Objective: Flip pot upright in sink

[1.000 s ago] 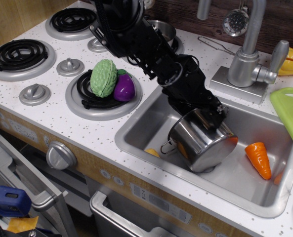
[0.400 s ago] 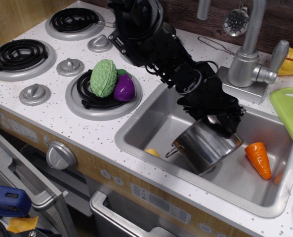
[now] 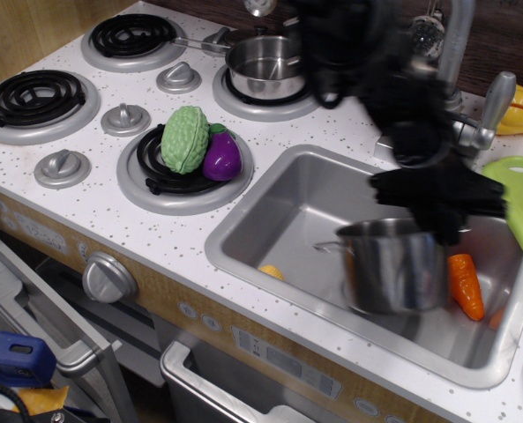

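Pot (image 3: 393, 267) sits roughly upright in the sink (image 3: 270, 225), gripper (image 3: 439, 231) blurred at its far rim so jaws' grip can't be told; risk: retreating while snagged tips it onto the carrot (image 3: 465, 284) touching its side.

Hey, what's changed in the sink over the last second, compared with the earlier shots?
The pot went from tilted on its side to standing upright, shifting right toward the orange carrot in the sink. The gripper swung right with it and sits blurred at the rim; whether it still grips is unclear. With the arm gone from the stove, the pan shows. The carrot, green vegetable and purple eggplant stayed put.
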Controlling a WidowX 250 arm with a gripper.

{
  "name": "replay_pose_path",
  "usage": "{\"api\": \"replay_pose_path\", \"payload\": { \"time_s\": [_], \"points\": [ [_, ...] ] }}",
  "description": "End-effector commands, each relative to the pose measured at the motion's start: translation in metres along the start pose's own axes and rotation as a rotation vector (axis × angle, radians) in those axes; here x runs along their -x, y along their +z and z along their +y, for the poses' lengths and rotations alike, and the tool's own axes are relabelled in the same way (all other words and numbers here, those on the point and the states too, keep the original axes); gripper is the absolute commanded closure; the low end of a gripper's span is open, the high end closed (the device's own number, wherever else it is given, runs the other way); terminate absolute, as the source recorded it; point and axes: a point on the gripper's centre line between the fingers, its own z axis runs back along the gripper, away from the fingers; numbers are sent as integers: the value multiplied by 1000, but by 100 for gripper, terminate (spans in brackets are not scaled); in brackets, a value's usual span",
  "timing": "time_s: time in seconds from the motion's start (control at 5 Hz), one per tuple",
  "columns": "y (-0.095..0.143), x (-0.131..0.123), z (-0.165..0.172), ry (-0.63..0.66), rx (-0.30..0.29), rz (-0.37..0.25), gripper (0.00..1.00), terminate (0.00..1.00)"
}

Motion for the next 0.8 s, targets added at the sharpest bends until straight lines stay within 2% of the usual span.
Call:
{"api": "replay_pose_path", "payload": {
  "time_s": [0.0, 0.2, 0.4, 0.6],
  "points": [
    [12, -20, -9, -111, -124, -61, 100, 0],
    [2, -15, -3, -259, -277, -18, 100, 0],
    [2, -10, 4, -298, -304, -26, 100, 0],
    [-5, -3, 7, -308, -323, -83, 100, 0]
  ]
}}
